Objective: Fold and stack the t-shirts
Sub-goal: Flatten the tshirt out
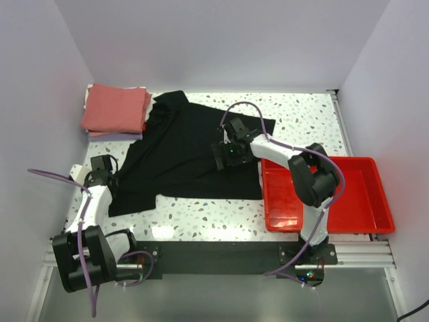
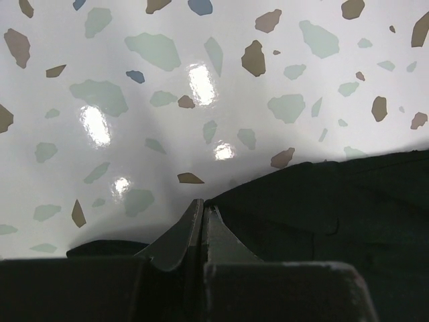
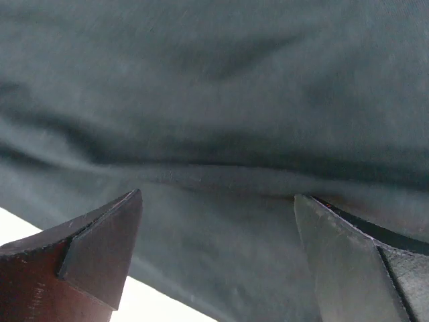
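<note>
Black t-shirt (image 1: 181,154) lies spread over the middle of the table (image 1: 301,111), from the left edge almost to the red tray (image 1: 375,221) at the near right. Long axis runs approx left-right, a bit skewed. One bunched end points at the far-left corner, beside the folded salmon-red t-shirt (image 1: 117,107) stacked on the lavender one (image 1: 114,136). Collar or sleeve there: can't tell.

Left fingers (image 2: 181,235) are pressed together at the shirt's near-left edge, and the hem looks nipped between the tips. Right fingers (image 3: 100,248) are spread wide just over the cloth mid-right, gripping nothing.

Risks:
- Left pinch is thin, at the very edge. A pull could slip it free w/o lifting anything.
- Right fingers may grab only the top layer or a wrinkle, giving a crooked fold.
- Dragging toward the far-left corner could bump the stack.
- Right hem sits close to the tray and could snag on its rim.
</note>
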Robot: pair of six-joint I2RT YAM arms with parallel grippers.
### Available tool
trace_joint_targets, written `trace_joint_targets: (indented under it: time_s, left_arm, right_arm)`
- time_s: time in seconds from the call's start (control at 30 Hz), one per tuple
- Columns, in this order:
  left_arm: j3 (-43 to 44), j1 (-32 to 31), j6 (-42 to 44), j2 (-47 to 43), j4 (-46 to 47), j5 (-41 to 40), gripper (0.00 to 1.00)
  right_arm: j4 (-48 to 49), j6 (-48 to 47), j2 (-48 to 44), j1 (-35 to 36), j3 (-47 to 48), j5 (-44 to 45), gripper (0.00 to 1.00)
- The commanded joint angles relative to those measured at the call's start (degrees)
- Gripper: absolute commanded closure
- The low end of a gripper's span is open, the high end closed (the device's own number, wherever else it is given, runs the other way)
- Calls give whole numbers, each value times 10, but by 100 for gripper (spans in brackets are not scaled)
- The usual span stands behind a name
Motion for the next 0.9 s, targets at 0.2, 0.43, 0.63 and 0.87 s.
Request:
trace_joint_targets:
  time_s: [0.2, 0.43, 0.63, 0.87]
  left_arm:
    - [-9, 12, 25, -20, 44, 5, 100]
    - [-14, 12, 40, -14, 62, 28, 100]
    - [-7, 13, 40, -16, 66, 40, 100]
    - [-10, 14, 45, -17, 75, 54, 100]
  right_arm:
    - [-37, -6, 118, 0, 134, 26, 1]
    - [-82, -18, 224, -1, 280, 31, 1]
    - [-95, -26, 101, 0, 258, 49, 1]
    - [-46, 36, -126, 0, 49, 81, 1]
